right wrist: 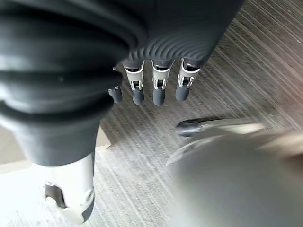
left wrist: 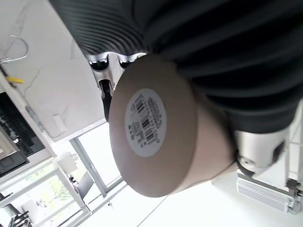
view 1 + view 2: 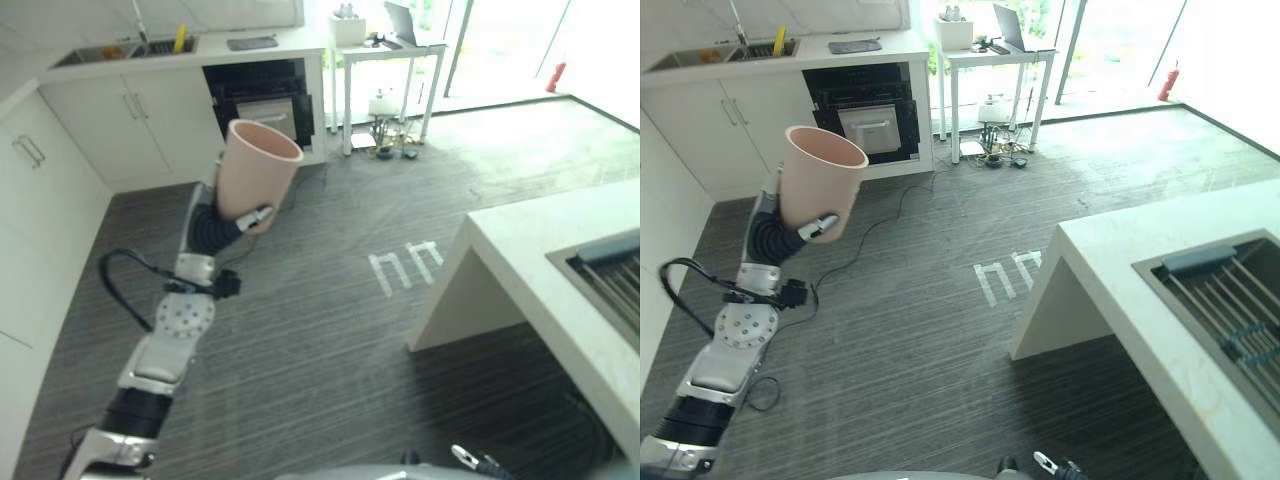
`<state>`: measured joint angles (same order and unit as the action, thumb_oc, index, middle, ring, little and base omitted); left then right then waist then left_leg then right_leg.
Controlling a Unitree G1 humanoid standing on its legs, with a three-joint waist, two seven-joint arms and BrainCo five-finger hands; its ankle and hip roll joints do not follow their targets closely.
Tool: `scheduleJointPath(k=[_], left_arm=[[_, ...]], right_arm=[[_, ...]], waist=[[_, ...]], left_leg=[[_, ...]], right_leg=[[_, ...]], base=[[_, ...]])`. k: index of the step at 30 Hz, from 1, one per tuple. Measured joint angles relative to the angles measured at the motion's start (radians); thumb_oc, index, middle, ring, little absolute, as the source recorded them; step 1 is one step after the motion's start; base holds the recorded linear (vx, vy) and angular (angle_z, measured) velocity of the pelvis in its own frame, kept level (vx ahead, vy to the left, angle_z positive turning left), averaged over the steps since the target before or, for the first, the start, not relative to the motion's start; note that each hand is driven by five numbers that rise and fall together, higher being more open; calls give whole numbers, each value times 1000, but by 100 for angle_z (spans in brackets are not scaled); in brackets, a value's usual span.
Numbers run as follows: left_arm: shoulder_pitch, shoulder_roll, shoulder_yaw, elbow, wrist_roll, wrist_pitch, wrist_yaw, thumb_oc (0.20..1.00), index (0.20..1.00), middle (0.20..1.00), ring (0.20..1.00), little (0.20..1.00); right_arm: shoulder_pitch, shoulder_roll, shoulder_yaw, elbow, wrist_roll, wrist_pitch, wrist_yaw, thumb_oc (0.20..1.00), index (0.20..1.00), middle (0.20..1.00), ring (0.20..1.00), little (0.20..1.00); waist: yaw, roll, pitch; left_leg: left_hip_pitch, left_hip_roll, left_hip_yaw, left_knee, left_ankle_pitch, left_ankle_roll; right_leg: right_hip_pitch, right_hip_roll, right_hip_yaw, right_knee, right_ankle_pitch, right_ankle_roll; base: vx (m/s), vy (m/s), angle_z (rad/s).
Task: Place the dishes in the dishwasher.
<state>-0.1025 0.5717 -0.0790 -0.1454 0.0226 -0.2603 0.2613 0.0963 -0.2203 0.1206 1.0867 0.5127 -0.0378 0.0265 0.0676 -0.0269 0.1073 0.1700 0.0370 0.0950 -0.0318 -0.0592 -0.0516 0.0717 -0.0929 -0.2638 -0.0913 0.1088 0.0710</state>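
Observation:
A pink tapered cup (image 3: 256, 176) is held up in the air over the grey floor, mouth tilted up and away from me. My left hand (image 3: 226, 228) is shut on its lower part, a fingertip pressed on its side. The left wrist view faces the cup's base (image 2: 150, 126), which carries a round barcode sticker. Far beyond the cup, under the back counter, the dishwasher (image 3: 266, 100) stands open as a dark bay with a pale rack front. My right hand (image 1: 157, 88) hangs over the floor with relaxed fingers and holds nothing.
A white counter with a sink (image 3: 121, 52) runs along the back wall, and white cabinets (image 3: 40, 180) line the left. A white table (image 3: 386, 47) with a laptop stands beside the dishwasher. A white island counter (image 3: 530, 270) with a sunken rack is at the right.

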Motion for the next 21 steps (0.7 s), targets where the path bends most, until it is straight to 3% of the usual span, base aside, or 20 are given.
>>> scheduleJointPath(k=[1,3,5,7,8,9,10,11,12,13,14,16,17,18,21], left_arm=[[38,33,3,-13,-2,17,-3,200,200,200,200,200],[49,27,19,-17,-3,22,-2,200,200,200,200,200],[46,2,20,-29,-3,23,-3,200,200,200,200,200],[47,2,21,-43,-3,22,-7,200,200,200,200,200],[46,2,21,-43,-3,21,-12,200,200,200,200,200],[31,2,14,-41,-3,16,-29,200,200,200,200,200],[-14,-5,-3,-41,-3,-8,-33,200,200,200,200,200],[-36,-10,-16,-37,-2,-8,-32,200,200,200,200,200],[-71,-18,-47,-26,-1,-8,-34,200,200,200,200,200],[-83,-34,-55,-19,-1,-9,-34,200,200,200,200,200],[-110,-35,-78,2,-1,-6,-37,200,200,200,200,200],[-111,-9,-63,-14,-2,-4,-41,200,200,200,200,200],[-98,40,-26,-12,-3,11,-47,200,200,200,200,200],[-95,54,-25,-12,-3,11,-48,200,200,200,200,200],[-93,52,-21,-12,-2,19,-49,200,200,200,200,200]], right_arm=[[-20,-29,-5,-6,-4,4,2,1000,1000,1000,1000,1000],[-39,-62,-13,0,-23,5,5,1000,1000,1000,1000,1000],[-39,-59,-13,43,-25,9,13,1000,1000,1000,1000,1000],[-24,-65,-14,44,-18,10,24,1000,1000,1000,1000,1000],[-20,-68,-15,44,-18,9,26,1000,1000,1000,1000,1000],[-12,-68,-16,43,5,8,35,1000,1000,1000,1000,1000],[-4,-72,-34,41,21,10,48,1000,1000,1000,1000,1000],[0,-86,-59,46,29,10,56,1000,1000,1000,1000,1000],[4,-109,-71,65,40,18,71,1000,1000,1000,1000,1000],[-7,-124,-101,86,38,23,86,1000,1000,1000,1000,1000],[0,-130,-100,113,36,32,96,1000,1000,1000,1000,1000],[14,-70,-57,105,19,46,123,1000,1000,1000,1000,1000],[27,-27,-12,95,9,46,105,1000,1000,1000,1000,1000],[29,-26,-12,94,9,46,108,1000,1000,1000,1000,1000],[15,-28,-14,67,10,46,100,1000,1000,1000,1000,1000]], waist=[[16,16,2],[26,49,6],[23,43,16],[23,35,33],[13,35,39],[-18,25,47],[-40,33,50],[-53,63,49],[-66,103,46],[-82,128,40],[-87,130,38],[-78,79,36],[-49,30,28],[-29,20,22],[-33,21,18]], left_leg=[[3,24,32,13,27,-42],[-7,44,42,29,33,-48],[-44,47,23,65,49,-71],[-66,56,50,62,73,-76],[-68,79,115,69,67,-68],[-70,147,283,71,62,-71],[-48,253,383,45,92,-111],[-31,282,397,22,116,-105],[-28,272,442,15,154,-89],[-18,236,445,-7,136,-92],[15,187,429,-59,130,-94],[19,109,401,-58,106,-56],[39,72,358,-58,87,-26],[51,73,353,-58,87,-25],[46,88,348,-58,86,-27]], right_leg=[[18,19,-14,1,-24,-30],[35,40,-38,1,-47,-41],[37,36,-73,1,-68,-39],[41,34,-122,1,-70,-71],[46,32,-152,0,-73,-80],[56,14,-221,-5,-76,-84],[62,-3,-243,-5,-103,-56],[64,-13,-244,-1,-86,-33],[61,-41,-259,28,-71,-2],[68,-68,-272,49,-67,40],[74,-103,-278,71,-70,69],[81,-178,-229,68,-67,78],[122,-208,-208,61,-40,86],[137,-205,-201,55,-40,88],[149,-188,-207,48,-35,94]], base=[[116,-283,60],[41,-169,39],[-4,-71,53],[-30,-3,69],[1,61,106],[-26,132,137],[41,310,130],[28,380,92],[81,344,52],[59,174,55],[39,113,55],[43,101,53],[22,210,50],[5,198,41],[-2,158,9]])
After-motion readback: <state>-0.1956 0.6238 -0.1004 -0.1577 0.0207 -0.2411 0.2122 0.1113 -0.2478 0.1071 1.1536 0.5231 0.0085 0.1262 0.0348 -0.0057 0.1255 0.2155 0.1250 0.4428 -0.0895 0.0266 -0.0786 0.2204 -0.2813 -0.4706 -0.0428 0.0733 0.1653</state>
